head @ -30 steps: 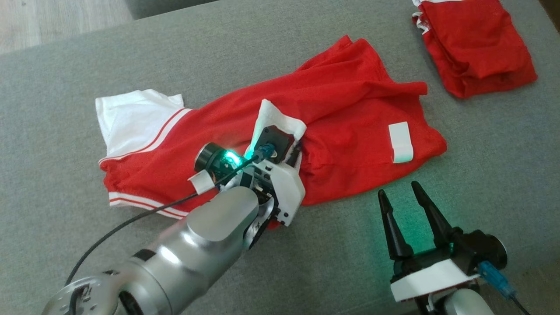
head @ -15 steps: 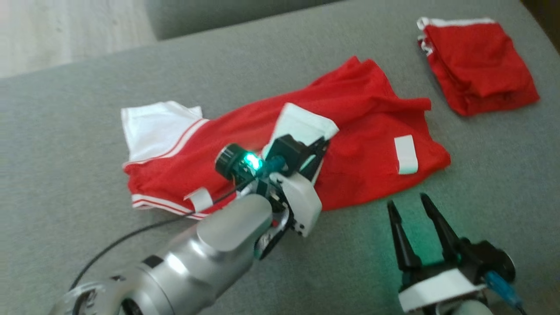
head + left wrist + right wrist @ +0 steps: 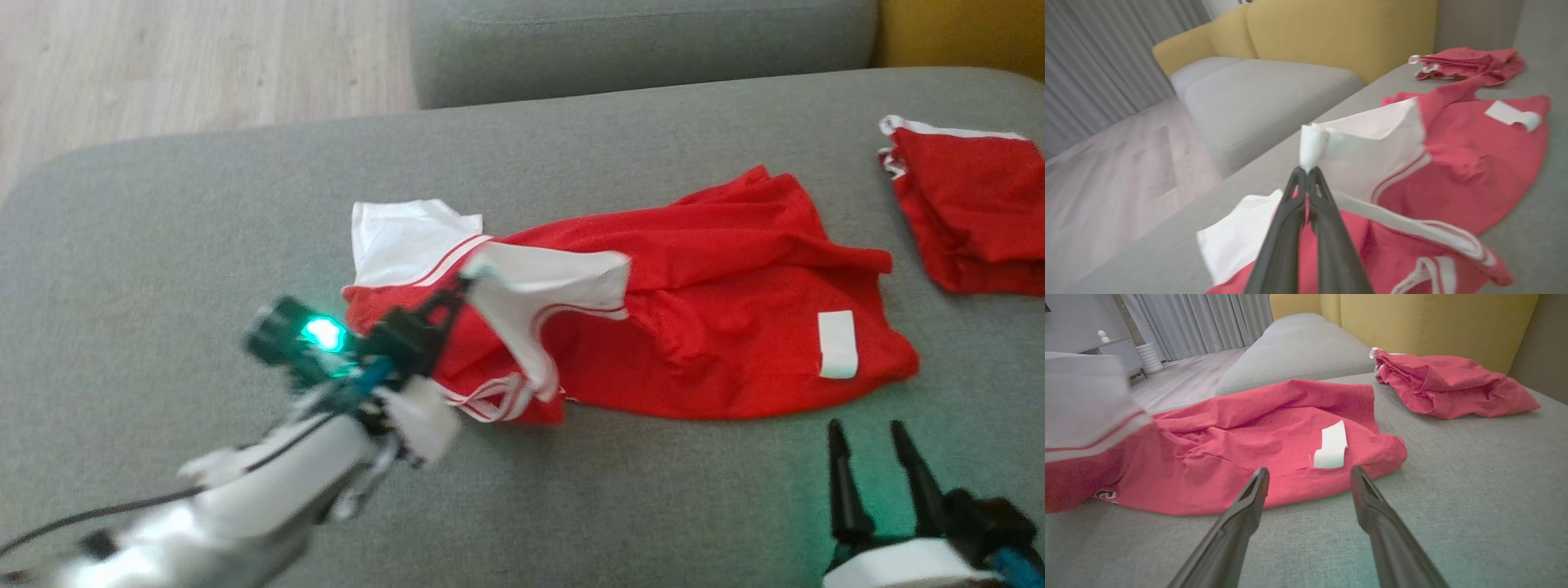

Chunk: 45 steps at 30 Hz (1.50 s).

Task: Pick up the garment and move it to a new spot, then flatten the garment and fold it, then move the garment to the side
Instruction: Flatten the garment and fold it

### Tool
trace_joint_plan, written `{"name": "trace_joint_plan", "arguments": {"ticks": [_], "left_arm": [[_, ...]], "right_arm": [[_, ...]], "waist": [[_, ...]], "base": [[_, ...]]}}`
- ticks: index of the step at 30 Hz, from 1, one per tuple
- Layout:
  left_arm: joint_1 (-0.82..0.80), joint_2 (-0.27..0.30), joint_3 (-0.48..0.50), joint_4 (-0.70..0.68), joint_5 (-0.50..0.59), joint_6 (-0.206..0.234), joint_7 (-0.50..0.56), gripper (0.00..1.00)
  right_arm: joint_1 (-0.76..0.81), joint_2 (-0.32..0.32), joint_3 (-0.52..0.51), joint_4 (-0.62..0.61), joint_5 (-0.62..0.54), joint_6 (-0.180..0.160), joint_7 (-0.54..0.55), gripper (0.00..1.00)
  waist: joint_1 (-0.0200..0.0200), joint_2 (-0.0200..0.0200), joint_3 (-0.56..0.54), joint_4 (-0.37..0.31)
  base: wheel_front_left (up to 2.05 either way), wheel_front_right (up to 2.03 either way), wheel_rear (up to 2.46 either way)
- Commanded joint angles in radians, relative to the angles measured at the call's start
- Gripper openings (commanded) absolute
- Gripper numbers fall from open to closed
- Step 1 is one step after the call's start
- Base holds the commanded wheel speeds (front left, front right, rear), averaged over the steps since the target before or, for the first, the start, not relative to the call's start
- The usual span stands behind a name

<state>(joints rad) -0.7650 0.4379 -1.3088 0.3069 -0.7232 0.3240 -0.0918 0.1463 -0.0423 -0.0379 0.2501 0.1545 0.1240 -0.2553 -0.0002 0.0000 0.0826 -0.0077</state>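
Note:
The garment (image 3: 718, 327) is a red jersey with white sleeves and white stripes, spread crumpled on the grey cushion (image 3: 620, 498). My left gripper (image 3: 461, 286) is shut on the edge of a white sleeve (image 3: 555, 282) and holds it lifted off the cloth. In the left wrist view the fingertips (image 3: 1301, 176) pinch a rolled white fold of the garment (image 3: 1453, 171). My right gripper (image 3: 865, 429) stands open just short of the garment's near hem, with nothing between its fingers. The right wrist view shows the gripper (image 3: 1308, 471) facing the hem of the garment (image 3: 1249, 449) by a white label (image 3: 1331, 445).
A second red garment (image 3: 971, 212), folded, lies at the far right of the cushion. Behind are another grey cushion (image 3: 645, 41) and a yellow sofa back (image 3: 1433, 322). Wooden floor (image 3: 163, 65) lies past the cushion's left edge.
The head camera has shifted. My left gripper has shut on the white sleeve and pulled it up and toward the garment's left end. The right gripper stays open.

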Motion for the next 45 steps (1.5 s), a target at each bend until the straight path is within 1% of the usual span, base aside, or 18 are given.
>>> {"name": "trace_joint_plan", "arguments": {"ticks": [1, 4, 7, 9, 12, 16, 20, 29, 31, 33, 34, 35, 37, 40, 42, 43, 44, 45], "left_arm": [[-0.061, 0.030, 0.037, -0.033, 0.010, 0.012, 0.002, 0.00], [-0.076, 0.150, 0.046, -0.146, 0.037, 0.059, 0.041, 0.00], [-0.084, 0.251, 0.052, -0.220, 0.059, 0.091, 0.071, 0.00], [-0.089, 0.303, 0.056, -0.251, 0.071, 0.108, 0.085, 0.00], [-0.091, 0.352, 0.064, -0.282, 0.072, 0.119, 0.096, 0.00], [-0.098, 0.383, 0.068, -0.294, 0.073, 0.118, 0.101, 0.00], [-0.101, 0.390, 0.072, -0.287, 0.072, 0.119, 0.098, 0.00], [-0.094, 0.389, 0.069, -0.277, 0.068, 0.120, 0.098, 0.00], [-0.096, 0.389, 0.069, -0.277, 0.068, 0.117, 0.099, 0.00], [-0.098, 0.389, 0.068, -0.276, 0.069, 0.114, 0.100, 0.00], [-0.099, 0.388, 0.067, -0.275, 0.069, 0.113, 0.101, 0.00], [-0.100, 0.387, 0.067, -0.275, 0.069, 0.112, 0.101, 0.00], [-0.099, 0.386, 0.066, -0.274, 0.069, 0.110, 0.101, 0.00], [-0.097, 0.385, 0.066, -0.271, 0.066, 0.108, 0.099, 0.00], [-0.095, 0.386, 0.065, -0.269, 0.064, 0.108, 0.099, 0.00], [-0.093, 0.386, 0.065, -0.268, 0.062, 0.108, 0.098, 0.00], [-0.093, 0.386, 0.065, -0.268, 0.062, 0.108, 0.098, 0.00], [-0.090, 0.388, 0.065, -0.265, 0.059, 0.108, 0.096, 0.00]], "right_arm": [[-0.051, -0.008, 0.015, -0.021, 0.009, 0.007, -0.006, 1.00], [-0.097, -0.008, -0.030, 0.035, 0.038, 0.007, -0.006, 1.00], [-0.146, -0.008, -0.071, 0.099, 0.059, 0.007, -0.006, 1.00], [-0.179, -0.008, -0.084, 0.141, 0.073, 0.007, -0.006, 1.00], [-0.223, -0.021, -0.058, 0.191, 0.104, 0.007, -0.003, 1.00], [-0.249, -0.061, 0.024, 0.232, 0.162, 0.007, 0.020, 1.00], [-0.239, -0.085, 0.098, 0.236, 0.226, 0.007, 0.020, 1.00], [-0.243, -0.113, 0.153, 0.270, 0.294, 0.007, 0.003, 1.00], [-0.254, -0.119, 0.156, 0.284, 0.299, 0.007, 0.001, 0.91], [-0.264, -0.124, 0.159, 0.297, 0.300, 0.007, 0.000, 0.72], [-0.268, -0.126, 0.159, 0.303, 0.301, 0.007, -0.001, 0.66], [-0.272, -0.127, 0.159, 0.308, 0.302, 0.007, -0.002, 0.62], [-0.275, -0.129, 0.159, 0.314, 0.305, 0.007, -0.003, 0.59], [-0.278, -0.131, 0.161, 0.321, 0.309, 0.007, -0.005, 0.45], [-0.279, -0.132, 0.165, 0.325, 0.311, 0.007, -0.005, 0.28], [-0.280, -0.133, 0.167, 0.327, 0.311, 0.007, -0.006, 0.12], [-0.280, -0.133, 0.167, 0.327, 0.311, 0.007, -0.006, 0.12], [-0.281, -0.135, 0.172, 0.331, 0.313, 0.007, -0.006, 0.00]], "waist": [[0.0002, 0.0000, 0.011, 0.010], [0.0002, 0.0000, 0.031, 0.020], [0.0002, 0.0000, 0.047, 0.026], [0.0002, 0.0000, 0.056, 0.028], [0.0002, 0.0000, 0.064, 0.029], [0.0002, 0.0000, 0.072, 0.033], [0.0002, 0.0000, 0.076, 0.037], [0.0002, 0.0000, 0.077, 0.035], [0.0002, 0.0000, 0.078, 0.037], [0.0002, 0.0000, 0.079, 0.039], [0.0002, 0.0000, 0.079, 0.041], [0.0002, 0.0000, 0.079, 0.043], [0.0002, 0.0000, 0.078, 0.046], [0.0002, 0.0000, 0.073, 0.048], [0.0002, 0.0000, 0.070, 0.049], [0.0002, 0.0000, 0.068, 0.049], [0.0002, 0.0000, 0.068, 0.049], [0.0002, 0.0000, 0.063, 0.049]], "base": [[0.00, 0.00, 0.00], [0.00, 0.00, 0.00], [0.00, 0.00, 0.00], [0.00, 0.00, 0.00], [0.00, 0.00, 0.00], [0.00, 0.00, 0.00], [0.00, 0.00, 0.00], [0.00, 0.00, 0.00], [0.00, 0.00, 0.00], [0.00, 0.00, 0.00], [0.00, 0.00, 0.00], [0.00, 0.00, 0.00], [0.00, 0.00, 0.00], [0.00, 0.00, 0.00], [0.00, 0.00, 0.00], [0.00, 0.00, 0.00], [0.00, 0.00, 0.00], [0.00, 0.00, 0.00]]}}
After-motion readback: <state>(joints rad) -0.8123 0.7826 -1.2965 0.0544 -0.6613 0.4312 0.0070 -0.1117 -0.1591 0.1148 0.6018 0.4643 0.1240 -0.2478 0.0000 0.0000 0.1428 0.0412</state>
